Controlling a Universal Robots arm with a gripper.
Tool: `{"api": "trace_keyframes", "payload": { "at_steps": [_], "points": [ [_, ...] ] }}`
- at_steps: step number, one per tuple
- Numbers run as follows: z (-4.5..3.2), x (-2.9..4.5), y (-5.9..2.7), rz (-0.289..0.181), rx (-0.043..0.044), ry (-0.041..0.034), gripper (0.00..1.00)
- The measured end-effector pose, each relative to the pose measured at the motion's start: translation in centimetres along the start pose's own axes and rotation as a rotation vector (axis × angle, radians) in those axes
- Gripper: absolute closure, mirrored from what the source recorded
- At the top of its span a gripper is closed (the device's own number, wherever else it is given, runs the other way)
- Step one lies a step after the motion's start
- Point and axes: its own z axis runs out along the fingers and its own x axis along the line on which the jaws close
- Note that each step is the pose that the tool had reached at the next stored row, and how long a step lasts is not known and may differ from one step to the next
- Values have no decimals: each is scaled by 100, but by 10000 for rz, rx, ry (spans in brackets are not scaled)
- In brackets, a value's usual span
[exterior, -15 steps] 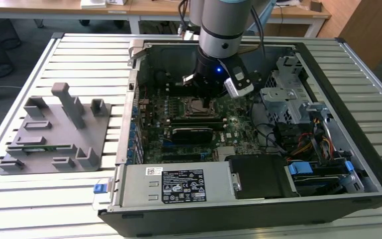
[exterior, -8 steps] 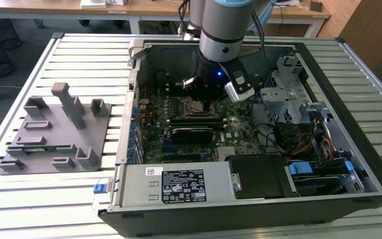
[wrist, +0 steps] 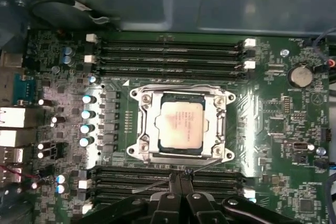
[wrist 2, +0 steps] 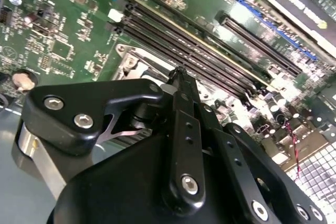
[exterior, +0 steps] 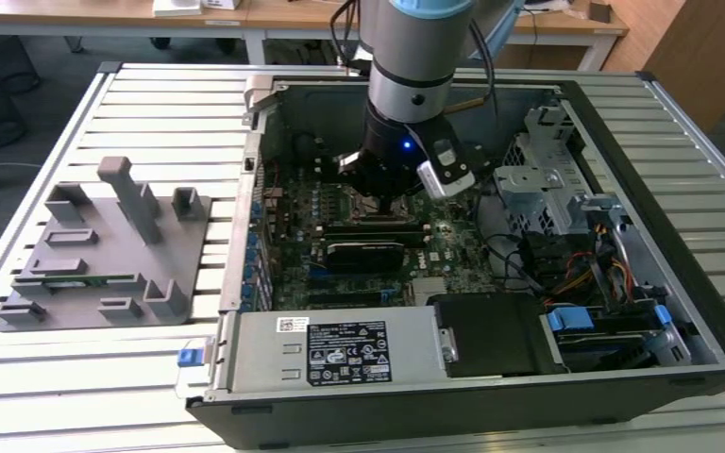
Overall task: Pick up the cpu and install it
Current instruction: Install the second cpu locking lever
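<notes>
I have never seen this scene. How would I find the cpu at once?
Look inside the open computer case on the slatted table, at the green motherboard below the gripper. Between the two banks of long black memory slots sits a square metal socket frame. The cpu lies in its centre: the small pale silver square.

A slatted metal bench [exterior: 148, 85] fills the room's middle; wooden desks [exterior: 287, 17] line its far edge, above grey floor [exterior: 10, 179].
</notes>
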Motion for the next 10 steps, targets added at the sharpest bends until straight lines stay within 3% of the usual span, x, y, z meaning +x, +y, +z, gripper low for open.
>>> {"api": "trace_keyframes", "payload": {
  "at_steps": [10],
  "points": [
    [142, 114, -19, -1, -61, 0, 89]
  ]
}}
